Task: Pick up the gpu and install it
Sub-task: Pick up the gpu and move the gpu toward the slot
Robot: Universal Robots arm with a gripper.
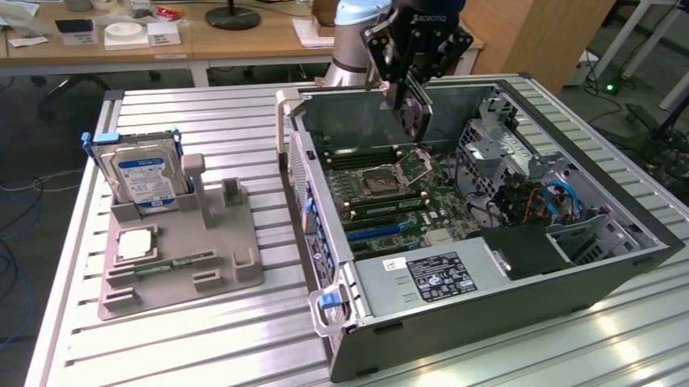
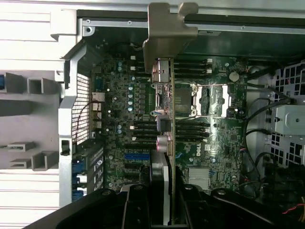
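Observation:
The gpu [image 1: 415, 114] hangs upright and edge-on above the back of the open computer case [image 1: 635, 242], over the motherboard [image 1: 393, 201] near the CPU socket. My gripper [image 1: 409, 79] is shut on its upper end. In the wrist view the gpu [image 2: 164, 121] runs as a thin card away from my gripper [image 2: 163, 193], its silver end bracket [image 2: 169, 33] reaching toward the case's rear wall. Its black cooler face and green board edge both show between my black fingers [image 2: 136, 205]. The blue expansion slots [image 2: 136, 156] lie to one side of the card.
A grey parts holder [image 1: 205, 266] stands at the exterior view's left. It holds a silver hard drive [image 1: 145, 179] with a blue label, a CPU chip [image 1: 138, 242] and a memory stick [image 1: 174, 264]. The power supply [image 1: 431, 278] and drive cage wiring [image 1: 544, 201] fill the case's near side.

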